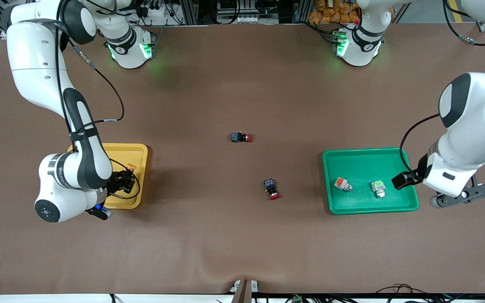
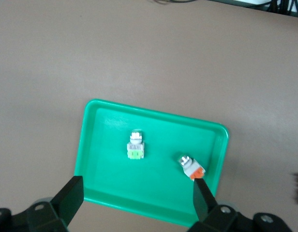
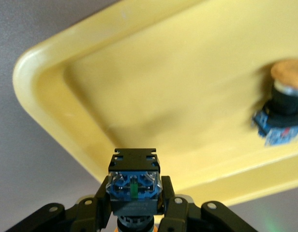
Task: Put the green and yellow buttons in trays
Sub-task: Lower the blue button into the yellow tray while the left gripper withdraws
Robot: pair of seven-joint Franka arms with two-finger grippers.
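Note:
My right gripper (image 1: 121, 182) is over the yellow tray (image 1: 129, 152) and is shut on a black-bodied button (image 3: 134, 186); an orange cap shows under the body. A second black button with a yellow-orange cap (image 3: 284, 104) lies in the yellow tray (image 3: 163, 92), and shows beside the gripper in the front view (image 1: 131, 167). My left gripper (image 1: 406, 179) is open and empty above the green tray's (image 1: 369, 208) edge toward the left arm's end. Two silvery-white buttons lie in the green tray (image 2: 158, 188): one with a green block (image 1: 378, 188) (image 2: 135, 146), one with an orange block (image 1: 343, 184) (image 2: 193, 167).
Two black-bodied switches with red caps lie on the brown table between the trays: one (image 1: 241, 137) farther from the front camera, one (image 1: 272, 188) nearer. The right arm's forearm covers part of the yellow tray.

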